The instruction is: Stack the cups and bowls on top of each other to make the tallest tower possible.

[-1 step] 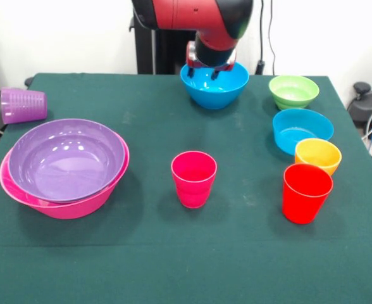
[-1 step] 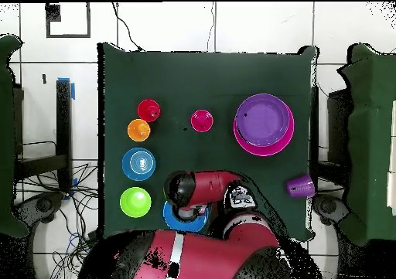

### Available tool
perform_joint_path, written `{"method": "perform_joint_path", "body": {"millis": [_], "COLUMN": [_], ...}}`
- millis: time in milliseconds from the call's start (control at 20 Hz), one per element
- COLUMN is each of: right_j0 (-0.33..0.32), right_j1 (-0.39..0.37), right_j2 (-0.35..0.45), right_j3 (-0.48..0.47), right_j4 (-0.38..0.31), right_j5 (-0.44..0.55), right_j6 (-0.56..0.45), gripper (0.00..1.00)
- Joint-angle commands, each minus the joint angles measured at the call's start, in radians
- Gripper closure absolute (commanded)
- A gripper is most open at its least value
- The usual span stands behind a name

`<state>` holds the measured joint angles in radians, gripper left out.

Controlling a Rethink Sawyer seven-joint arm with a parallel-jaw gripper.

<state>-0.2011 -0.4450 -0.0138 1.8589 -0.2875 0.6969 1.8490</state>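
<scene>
Hand (image 1: 210, 68) sits low over the large blue bowl (image 1: 214, 84), dark fingertips dipping at or just inside its rim near the back edge. The hand is wide open, not gripping the rim; the arm hides it from above.

The blue bowl rests upright on the green worktop (image 1: 142, 253), directly under the hand.

Positions relative to the hand, front view:
- Green bowl (image 1: 293, 91): to the right, near, about level.
- Cyan bowl (image 1: 302, 130): right and nearer the camera.
- Small orange cup (image 1: 317, 154): just in front of the cyan bowl, rims about touching.
- Red cup (image 1: 307, 192): upright, just in front of the orange cup.
- Magenta-pink cup (image 1: 193, 178): upright, well in front of the hand, standing alone.
- Tower (image 1: 66, 168): well to the left and forward; large purple bowl (image 1: 66, 158) nested in huge pink bowl (image 1: 66, 201).
- Purple cup (image 1: 23, 105): far left, lying on its side at the worktop edge.
</scene>
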Motion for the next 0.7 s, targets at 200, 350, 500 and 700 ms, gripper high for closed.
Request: {"method": "perform_joint_path", "body": {"millis": [200, 350, 500, 700], "right_j0": [0.035, 0.039, 0.036, 0.029], "right_j1": [-0.009, 0.016, 0.044, 0.067], "right_j2": [0.02, 0.013, 0.011, 0.009], "right_j3": [-0.057, -0.074, -0.089, -0.097], "right_j4": [-0.055, -0.061, -0.065, -0.064], "right_j5": [-0.178, -0.193, -0.207, -0.222], "right_j6": [0.09, 0.076, 0.061, 0.053], "gripper": [0.0, 0.0, 0.0, 0.0]}}
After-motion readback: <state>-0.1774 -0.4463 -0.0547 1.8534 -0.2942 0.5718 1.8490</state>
